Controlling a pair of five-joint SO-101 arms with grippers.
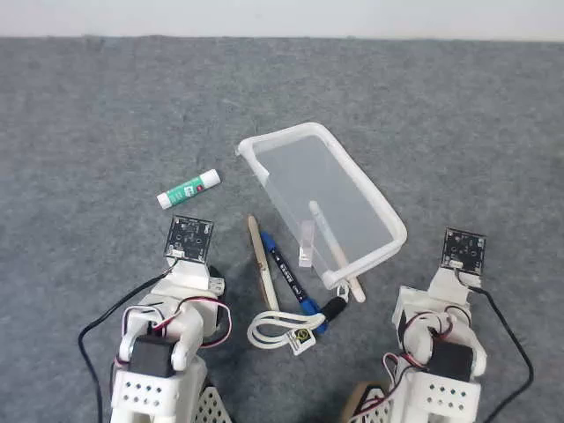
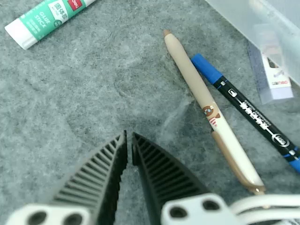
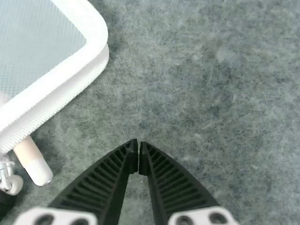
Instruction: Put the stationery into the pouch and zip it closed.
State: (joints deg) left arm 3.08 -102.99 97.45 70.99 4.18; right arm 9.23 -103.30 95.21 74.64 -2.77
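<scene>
Roughly centre on the grey counter (image 1: 106,106) lies the clear pouch (image 1: 304,172). Glue stick (image 1: 188,189) sits at its 9 o'clock, well apart; beige pen (image 1: 263,264) and blue pen (image 1: 289,278) lie side by side at its 7 o'clock. Left gripper (image 2: 130,140) and right gripper (image 3: 138,146) hang over the counter, fingers together, holding nothing.

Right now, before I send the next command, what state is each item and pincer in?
Pouch: lying flat, not zipped at its near end, it seems.
Glue stick: on the mat, outside the pouch.
Beige pen: on the mat, outside the pouch.
Blue pen: beside the beige pen, outside.
Pale stick: seen through the pouch, end poking past its rim.
Left pincer: shut, empty.
Right pincer: shut, empty.
</scene>
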